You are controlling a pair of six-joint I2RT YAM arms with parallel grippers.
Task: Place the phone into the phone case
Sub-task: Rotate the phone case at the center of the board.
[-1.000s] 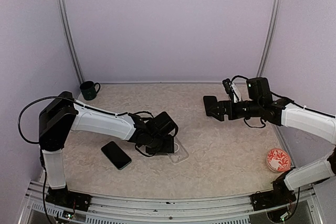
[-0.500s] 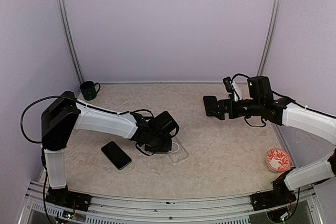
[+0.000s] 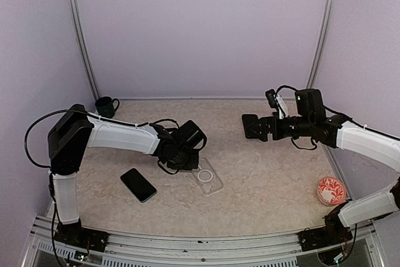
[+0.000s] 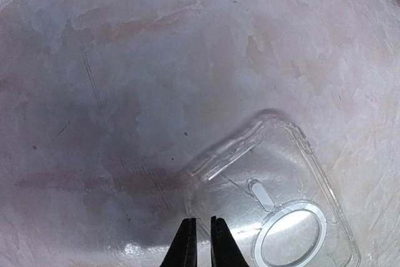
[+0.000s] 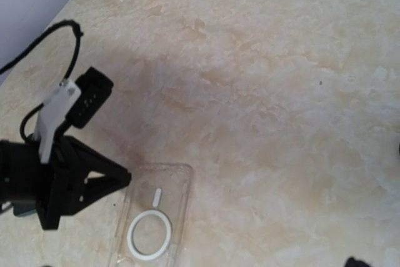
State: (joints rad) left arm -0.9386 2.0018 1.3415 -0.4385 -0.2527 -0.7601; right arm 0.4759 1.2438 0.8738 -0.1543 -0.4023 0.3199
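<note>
Two tools — left tool (image 4: 200,237) clenched at phone case (image 4: 281,173) rim, right tool (image 3: 252,127) agape, well apart.

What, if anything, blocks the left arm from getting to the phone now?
Probably nothing, so yes: the phone lies flat on bare table near the left gripper, which sits at the phone case edge. Its jaws look closed and need opening.
</note>
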